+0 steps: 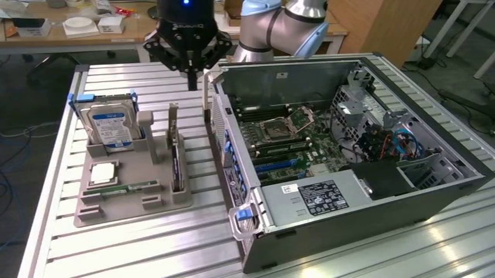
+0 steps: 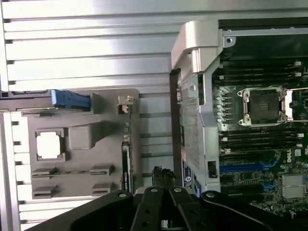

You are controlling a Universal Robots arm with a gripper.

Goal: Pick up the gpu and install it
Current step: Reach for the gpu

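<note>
Foreground: gripper [image 1: 192, 81], fingers pressed together, empty, above the gap between tray [image 1: 124, 205] and computer case [image 1: 371, 214]. From the exterior view's left: hard drive [image 1: 108, 124] upright in tray; gpu [image 1: 177, 161] on edge in tray's slot; case open.

Silver arm [image 1: 267, 29] with pale-blue joint caps, black gripper [image 1: 191, 78], blue light.

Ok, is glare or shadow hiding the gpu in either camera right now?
Exterior view: the light is even and the gpu stands plain in the grey tray; glare streaks the table only toward the exterior view's right. Wrist view: the bare slats wash out to white, and the gpu is a thin dark strip, low in contrast against the tray.
</note>
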